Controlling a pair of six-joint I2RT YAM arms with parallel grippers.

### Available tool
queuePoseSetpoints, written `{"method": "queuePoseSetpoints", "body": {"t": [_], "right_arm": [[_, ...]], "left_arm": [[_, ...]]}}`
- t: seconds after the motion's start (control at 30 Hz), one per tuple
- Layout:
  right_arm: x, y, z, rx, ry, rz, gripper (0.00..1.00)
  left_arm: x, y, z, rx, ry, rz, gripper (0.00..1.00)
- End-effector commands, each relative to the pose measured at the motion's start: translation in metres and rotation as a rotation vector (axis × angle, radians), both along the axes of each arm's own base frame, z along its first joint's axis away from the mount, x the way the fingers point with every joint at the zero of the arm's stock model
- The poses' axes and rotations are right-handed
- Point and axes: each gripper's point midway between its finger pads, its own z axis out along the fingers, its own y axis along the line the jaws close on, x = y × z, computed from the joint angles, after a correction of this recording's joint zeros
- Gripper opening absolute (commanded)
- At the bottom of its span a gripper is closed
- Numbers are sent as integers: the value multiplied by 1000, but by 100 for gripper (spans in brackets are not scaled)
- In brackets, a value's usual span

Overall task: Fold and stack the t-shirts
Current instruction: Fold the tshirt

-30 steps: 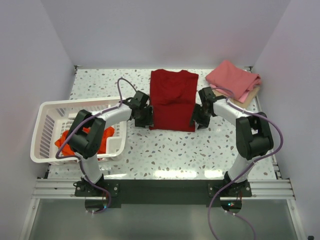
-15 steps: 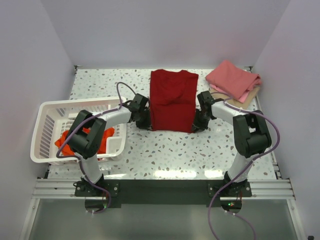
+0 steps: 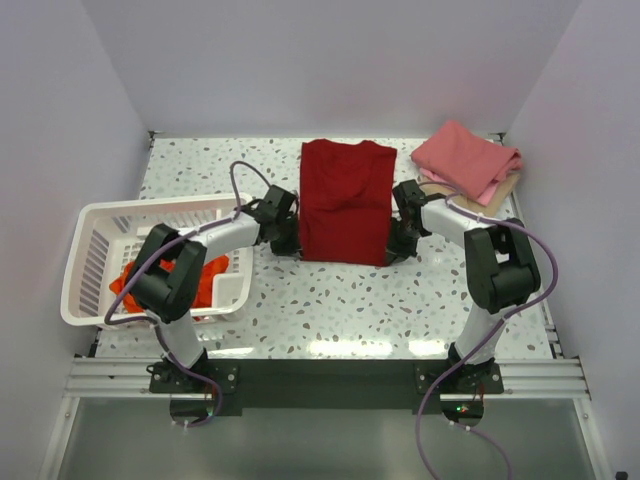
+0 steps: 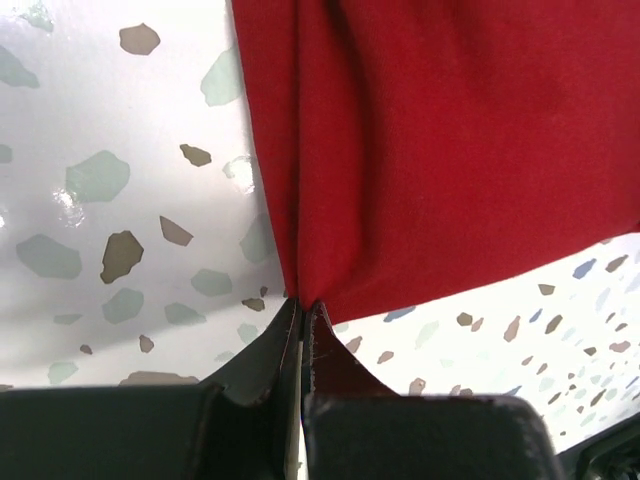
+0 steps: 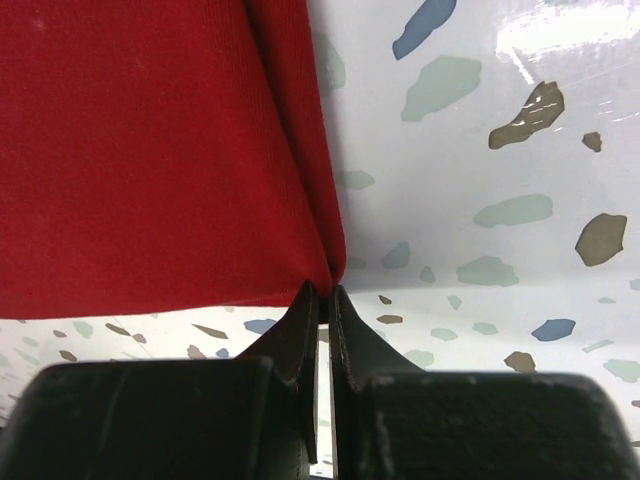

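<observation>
A dark crimson t-shirt (image 3: pixel 345 200) lies folded into a long strip in the middle of the table. My left gripper (image 3: pixel 290 242) is shut on its near left corner, the cloth (image 4: pixel 420 150) pinched between the fingertips (image 4: pixel 322 330). My right gripper (image 3: pixel 393 250) is shut on its near right corner, the crimson cloth (image 5: pixel 150 150) bunched at the tips (image 5: pixel 345 305). An orange-red t-shirt (image 3: pixel 205 280) lies crumpled in the basket. A folded pink t-shirt (image 3: pixel 465 160) rests on a tan one (image 3: pixel 505 185) at the back right.
A white slotted plastic basket (image 3: pixel 100 225) stands at the left, beside my left arm. The speckled table (image 3: pixel 330 300) runs between the shirt's near hem and the arm bases. Walls close in at the back and on both sides.
Both grippers have closed on the crimson shirt's near corners, moving slightly inward towards the cloth. The shirt itself has hardly shifted.
</observation>
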Motion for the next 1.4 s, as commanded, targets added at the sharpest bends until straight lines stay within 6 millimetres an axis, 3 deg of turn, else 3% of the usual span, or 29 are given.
{"method": "queuePoseSetpoints", "body": {"t": [0.0, 0.27, 0.53, 0.73, 1.1, 1.37], "right_arm": [[-2, -11, 2, -64, 16, 35, 0], [-9, -19, 15, -88, 4, 58, 0], [-37, -24, 21, -89, 32, 89, 0], [-54, -19, 43, -68, 5, 106, 0], [-98, -6, 91, -48, -38, 129, 0], [-131, -19, 125, -62, -27, 116, 0]], "left_arm": [[5, 1, 23, -1, -72, -11, 0], [-10, -1, 28, -12, -66, -22, 0], [-29, -5, 29, -37, -59, -57, 0], [-40, -14, 59, -55, -131, -113, 0], [-83, 1, 91, -72, -152, -131, 0], [-116, 10, 105, -102, -130, -169, 0]]}}
